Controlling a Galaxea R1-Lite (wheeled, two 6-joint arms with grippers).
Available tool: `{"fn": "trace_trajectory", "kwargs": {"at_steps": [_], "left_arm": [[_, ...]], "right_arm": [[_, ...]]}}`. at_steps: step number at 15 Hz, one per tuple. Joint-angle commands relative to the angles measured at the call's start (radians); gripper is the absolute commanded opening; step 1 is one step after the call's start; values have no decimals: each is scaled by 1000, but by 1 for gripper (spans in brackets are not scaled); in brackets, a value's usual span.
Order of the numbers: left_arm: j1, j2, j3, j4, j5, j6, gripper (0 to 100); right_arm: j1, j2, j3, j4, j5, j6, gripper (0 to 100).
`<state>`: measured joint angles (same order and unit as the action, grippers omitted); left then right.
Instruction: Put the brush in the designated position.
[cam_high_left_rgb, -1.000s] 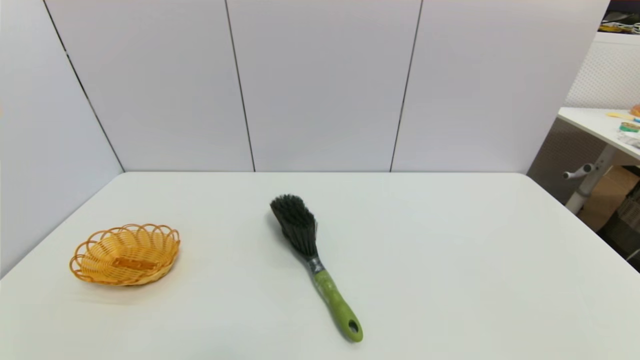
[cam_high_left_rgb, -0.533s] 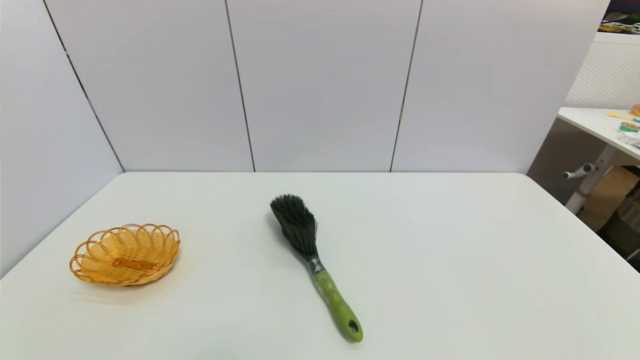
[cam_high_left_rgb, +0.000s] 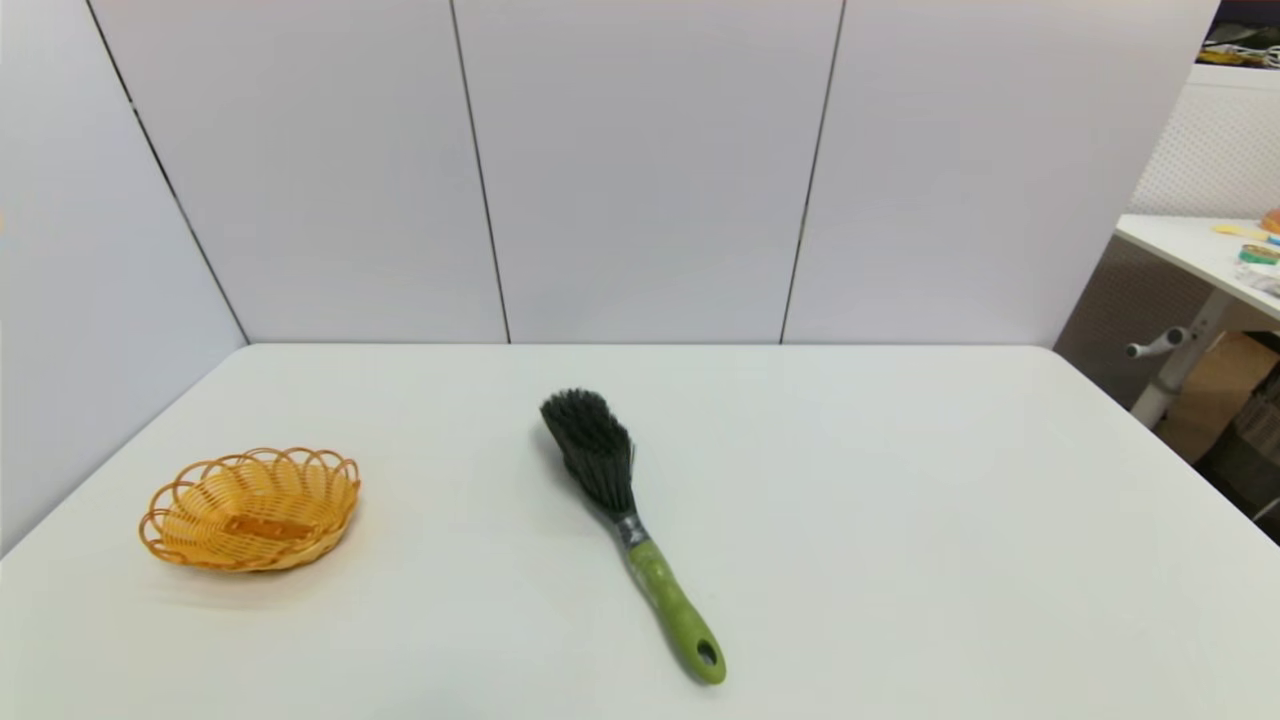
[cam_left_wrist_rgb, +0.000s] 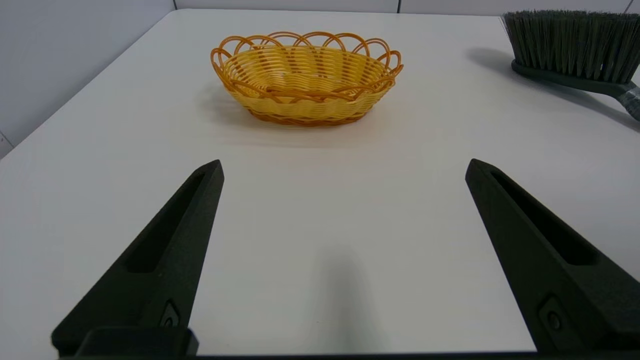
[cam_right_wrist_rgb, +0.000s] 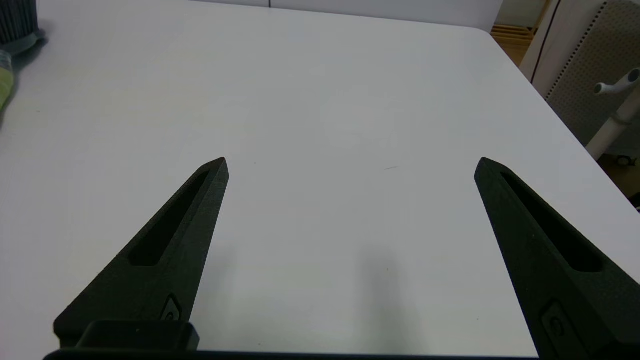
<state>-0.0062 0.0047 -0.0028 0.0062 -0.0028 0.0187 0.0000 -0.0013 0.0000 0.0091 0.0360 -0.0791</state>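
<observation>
Evidently nothing of the task had been done at this moment. The brush (cam_high_left_rgb: 628, 530) lay flat near the middle of the bench (cam_high_left_rgb: 900, 520), untouched, its black bristles toward the far wall and its green handle pointing back toward the robot and slightly to its right. No gripper was in contact with it.

Neither arm showed in the head view; both looked parked at the near edge. The left gripper (cam_left_wrist_rgb: 344, 167) was spread wide and empty, hovering low over bare bench, facing the basket (cam_left_wrist_rgb: 306, 80) with the brush head at the side of its view. The right gripper (cam_right_wrist_rgb: 351, 165) was likewise wide and empty over bare bench on the robot's right, with only a sliver of the brush visible at the edge of its view.

Left to do, as judged: reach the brush, grasp it (the handle or grey neck looked the likeliest hold), lift, carry it to the designated spot and release. No mark for that spot was visible on the bench, so its place could not be told.

Count:
- brush: 1
- basket: 1, orange wicker, on the robot's left, well apart from the brush; it appeared empty
- grippers: 2, both empty
- bench: 1, white
</observation>
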Motion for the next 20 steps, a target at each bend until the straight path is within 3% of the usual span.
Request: {"fn": "trace_trajectory", "kwargs": {"at_steps": [1,5,12,18,20], "left_arm": [[0,106,-118,18,-14,79,100],[-37,342,-368,172,-111,176,100],[-232,848,-760,294,-115,196,100],[-558,1187,-910,365,-98,6,100],[-681,1296,-970,360,-3,-82,100]], "right_arm": [[0,-2,2,0,1,1,100],[0,-2,2,0,1,1,100],[0,-2,2,0,1,-1,100],[0,-2,2,0,1,-1,100],[0,-2,2,0,1,1,100]]}}
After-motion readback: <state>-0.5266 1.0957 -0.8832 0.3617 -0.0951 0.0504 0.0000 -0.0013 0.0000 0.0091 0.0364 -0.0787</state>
